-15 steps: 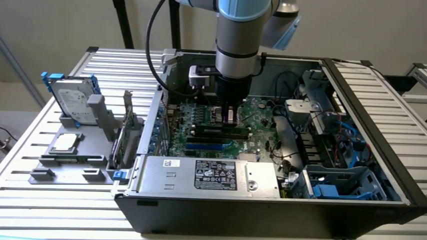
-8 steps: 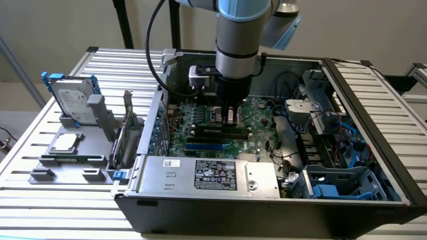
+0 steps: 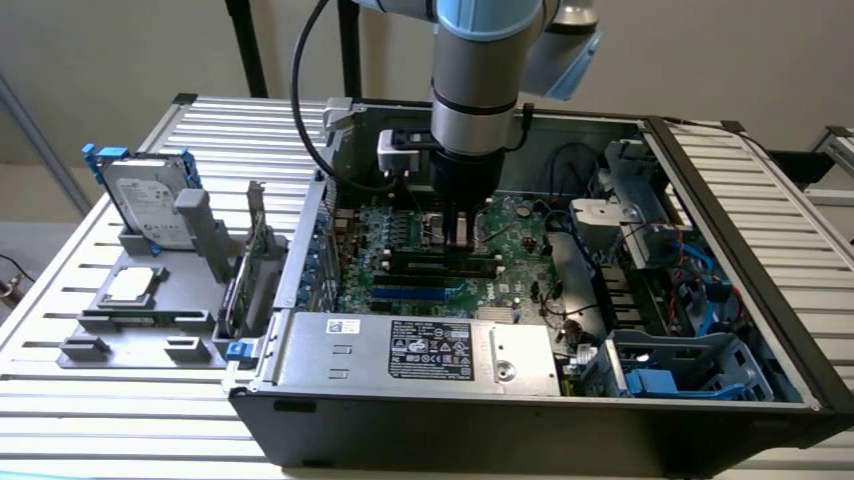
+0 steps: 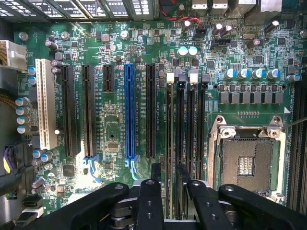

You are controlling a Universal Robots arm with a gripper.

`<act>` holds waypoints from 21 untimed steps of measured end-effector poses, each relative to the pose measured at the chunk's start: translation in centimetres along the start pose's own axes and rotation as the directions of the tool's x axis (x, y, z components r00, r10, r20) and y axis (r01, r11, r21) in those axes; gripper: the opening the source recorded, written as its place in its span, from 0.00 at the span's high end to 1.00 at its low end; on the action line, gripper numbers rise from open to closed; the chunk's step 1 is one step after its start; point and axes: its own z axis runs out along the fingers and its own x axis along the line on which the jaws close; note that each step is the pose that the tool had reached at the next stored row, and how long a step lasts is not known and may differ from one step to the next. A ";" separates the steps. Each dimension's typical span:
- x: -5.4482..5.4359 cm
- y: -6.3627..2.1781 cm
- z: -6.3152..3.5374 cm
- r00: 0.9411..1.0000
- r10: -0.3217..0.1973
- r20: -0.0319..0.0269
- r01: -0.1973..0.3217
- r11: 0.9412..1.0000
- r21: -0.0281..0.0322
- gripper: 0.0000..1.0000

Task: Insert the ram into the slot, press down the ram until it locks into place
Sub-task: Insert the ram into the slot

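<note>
The ram [image 4: 170, 124] stands on edge in the slot [image 4: 170, 79], the outermost of several parallel black memory sockets, on the side of the blue slot. It shows as a thin green line running the slot's length. My gripper [image 4: 170, 175] straddles the ram near its middle. Its two black fingers [image 4: 156, 175] stand apart, one on each side of the stick, with a small gap to it, so the gripper is open. In the exterior view the gripper [image 3: 461, 238] points straight down onto the motherboard [image 3: 394, 235] inside the open computer case.
Empty memory sockets [image 4: 191, 124] lie beside the filled one, then the square metal processor socket [image 4: 247, 163]. A blue slot [image 4: 129, 115] and black expansion slots lie on the other side. The power supply [image 3: 414, 350], cables [image 3: 587, 300] and drive cage [image 3: 681, 370] crowd the case. A hard drive [image 3: 140, 200] stands outside on a grey fixture.
</note>
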 end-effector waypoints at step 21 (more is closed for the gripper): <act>0.0 0.53 -1.14 1.000 0.000 0.003 0.000 1.000 0.000 0.73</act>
